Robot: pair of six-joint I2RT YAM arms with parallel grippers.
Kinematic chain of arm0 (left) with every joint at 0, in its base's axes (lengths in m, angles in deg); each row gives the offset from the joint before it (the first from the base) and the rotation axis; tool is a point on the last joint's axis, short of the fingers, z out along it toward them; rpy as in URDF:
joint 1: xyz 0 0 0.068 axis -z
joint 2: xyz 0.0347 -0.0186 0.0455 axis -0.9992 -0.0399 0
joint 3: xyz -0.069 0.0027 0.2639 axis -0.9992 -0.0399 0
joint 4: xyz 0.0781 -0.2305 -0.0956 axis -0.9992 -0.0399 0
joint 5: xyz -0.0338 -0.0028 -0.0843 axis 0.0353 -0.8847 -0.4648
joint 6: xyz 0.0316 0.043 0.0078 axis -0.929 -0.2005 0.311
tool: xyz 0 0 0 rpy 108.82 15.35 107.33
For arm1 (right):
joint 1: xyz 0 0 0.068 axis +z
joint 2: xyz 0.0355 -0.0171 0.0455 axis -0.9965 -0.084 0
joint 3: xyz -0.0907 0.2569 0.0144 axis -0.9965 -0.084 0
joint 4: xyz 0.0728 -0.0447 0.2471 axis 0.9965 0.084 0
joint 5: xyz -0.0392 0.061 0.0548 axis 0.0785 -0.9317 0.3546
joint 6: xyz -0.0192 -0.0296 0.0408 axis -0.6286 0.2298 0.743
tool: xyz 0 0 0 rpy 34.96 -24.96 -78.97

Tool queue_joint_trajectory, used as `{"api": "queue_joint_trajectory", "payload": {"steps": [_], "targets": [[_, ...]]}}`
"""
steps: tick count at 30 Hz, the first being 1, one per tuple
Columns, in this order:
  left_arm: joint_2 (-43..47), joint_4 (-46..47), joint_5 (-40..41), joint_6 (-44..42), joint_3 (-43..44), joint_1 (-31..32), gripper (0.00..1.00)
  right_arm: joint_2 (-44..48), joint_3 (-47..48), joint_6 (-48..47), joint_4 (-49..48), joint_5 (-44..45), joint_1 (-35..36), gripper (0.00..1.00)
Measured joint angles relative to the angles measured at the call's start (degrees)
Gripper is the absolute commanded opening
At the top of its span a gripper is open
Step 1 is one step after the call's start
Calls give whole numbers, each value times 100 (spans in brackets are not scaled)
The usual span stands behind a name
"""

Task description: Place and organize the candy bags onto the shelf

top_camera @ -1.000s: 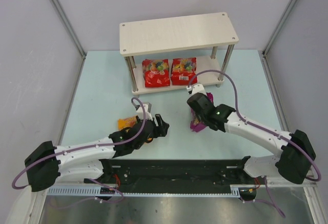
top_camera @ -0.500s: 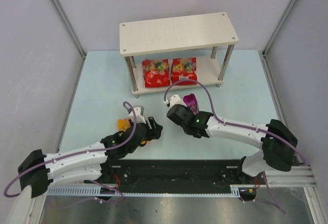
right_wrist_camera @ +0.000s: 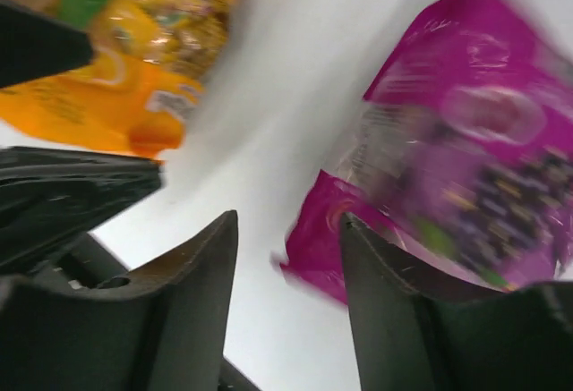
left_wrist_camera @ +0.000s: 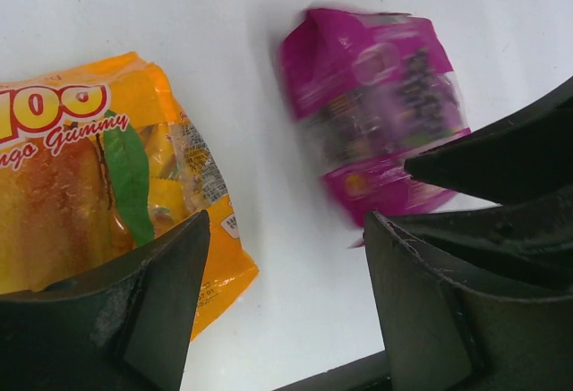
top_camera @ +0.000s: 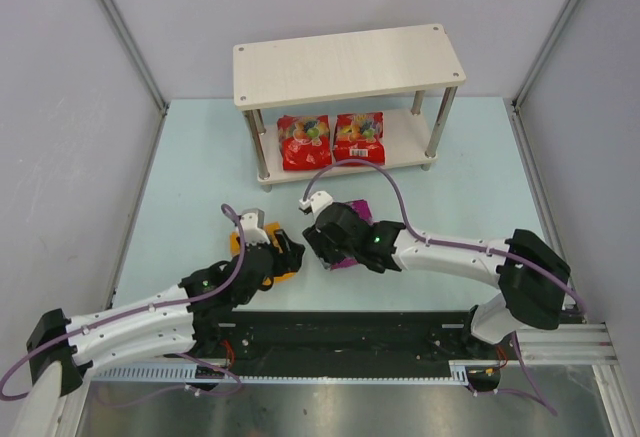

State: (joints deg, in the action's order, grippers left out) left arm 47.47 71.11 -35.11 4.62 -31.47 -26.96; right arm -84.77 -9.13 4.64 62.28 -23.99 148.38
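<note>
Shelf [top_camera: 350,65]: stands at the middle of the far edge of the desk [top_camera: 200,157], 2 pale boards on metal posts. Carries on the lower board a first red bag [top_camera: 303,143] and, just beside it toward the right edge, a second red bag [top_camera: 358,139], both flat, printed faces up.

Orange bag [left_wrist_camera: 72,185]: lies flat on the desk close to the middle of the near edge, slightly toward the left edge, label up. Purple bag [left_wrist_camera: 376,105]: lies just beside it on the right-edge side, parted from it by a strip of bare desk, blurred in both wrist views.

Left gripper [left_wrist_camera: 286,225]: hovers low over the gap between those 2 bags, jaws spread wide, clamping nothing. Overlaps the orange bag's corner with 1 finger in the wrist view, though contact cannot be told.

Right gripper [right_wrist_camera: 288,221]: reaches in from the right edge, nearly nose to nose with the left gripper, above one end of the purple bag. Jaws parted, with white desk visible between them. Purple bag's corner at the mouth of that gap, not pinched as far as the blur allows.
</note>
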Motion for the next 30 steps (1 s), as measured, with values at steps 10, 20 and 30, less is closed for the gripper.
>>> {"api": "queue_joint_trajectory", "payload": {"steps": [10, 20, 30], "targets": [[-24, -94, 46, 7, 0, 0, 75, 1163, -190, 446, -435, -424, -577, 61], [-341, -24, 37, -4, 0, 0, 75, 1899, -1252, 1340, -525, -463, -2638, 63], [-815, 341, -138, -85, 70, 0, 74, 1589, -1777, 1484, -994, -1792, -3130, 61]]}}
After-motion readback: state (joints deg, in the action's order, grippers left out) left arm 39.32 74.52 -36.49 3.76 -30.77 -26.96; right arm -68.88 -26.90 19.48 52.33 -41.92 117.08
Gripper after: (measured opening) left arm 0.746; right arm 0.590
